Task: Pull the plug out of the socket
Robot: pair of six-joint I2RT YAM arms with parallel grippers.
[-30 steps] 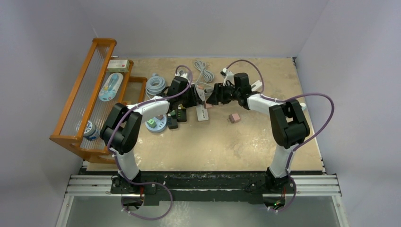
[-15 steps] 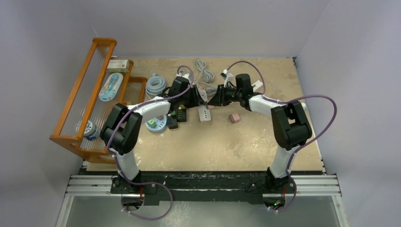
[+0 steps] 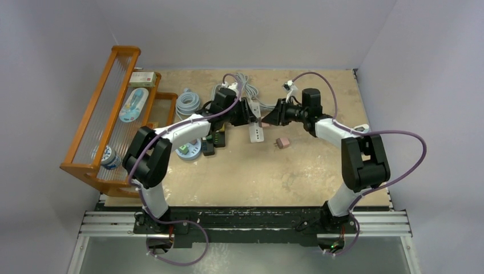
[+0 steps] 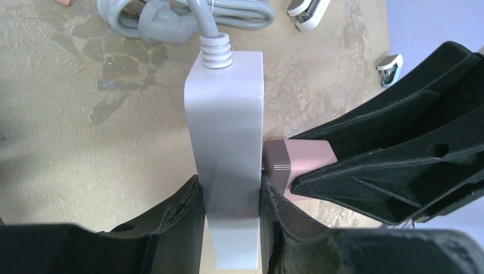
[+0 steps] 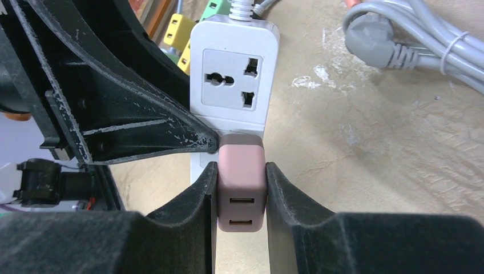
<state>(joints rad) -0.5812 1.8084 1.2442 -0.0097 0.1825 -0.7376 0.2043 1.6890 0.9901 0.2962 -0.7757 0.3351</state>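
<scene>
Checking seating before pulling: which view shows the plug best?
Right wrist: the plug sits centred, clamped in the right gripper, two ports facing the camera, against the strip. Left wrist shows one side; top view barely shows it.

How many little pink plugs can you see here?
2. One pink plug sits against the white power strip, pinched by the right tool; a second pink plug lies loose on the table. More may be hidden.
</scene>
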